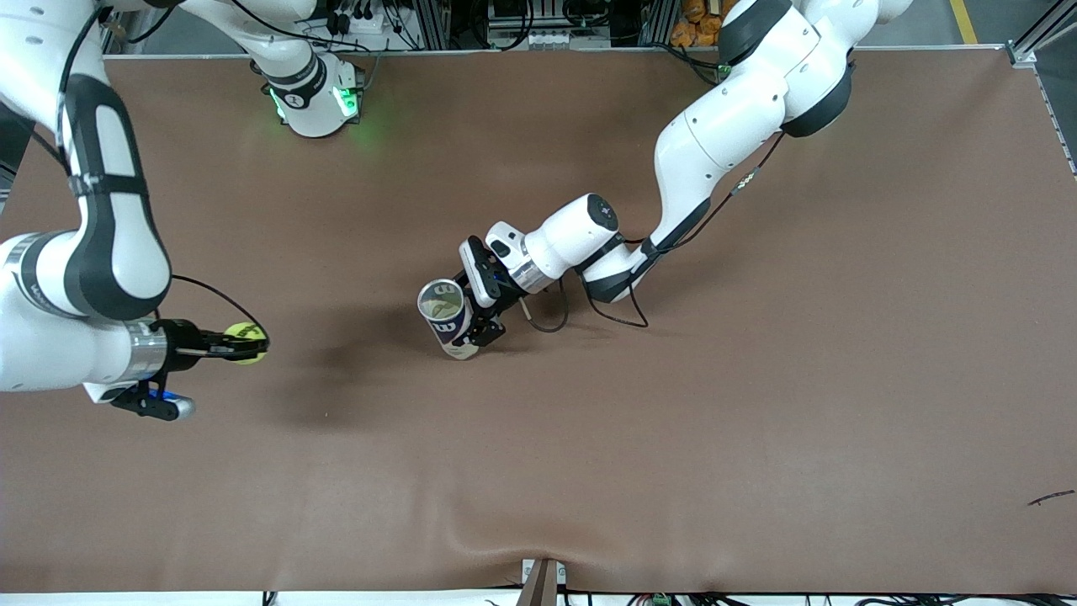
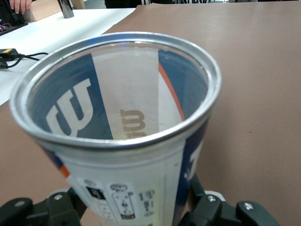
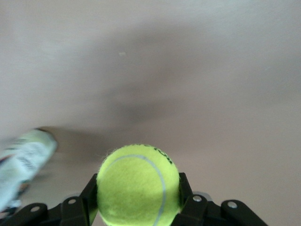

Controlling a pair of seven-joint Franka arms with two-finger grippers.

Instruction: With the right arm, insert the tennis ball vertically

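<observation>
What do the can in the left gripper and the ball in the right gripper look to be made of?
Can: see-through plastic wall, since the printed label reads through from inside; its rim looks like bright brushed metal. It is held in the left gripper. Tennis ball: fuzzy yellow-green felt with a pale curved seam, probably over rubber, held in the right gripper.

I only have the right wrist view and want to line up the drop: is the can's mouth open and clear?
Observer: Yes. The left wrist view looks straight into the can; it is open and nothing is inside.
Operator: Who is holding it?
Observer: The left gripper clamps the can low on its body, near the middle of the table.
Operator: Where is my ball relative to it?
Observer: The tennis ball, in the right gripper, is off toward the right arm's end, not over the can.
</observation>
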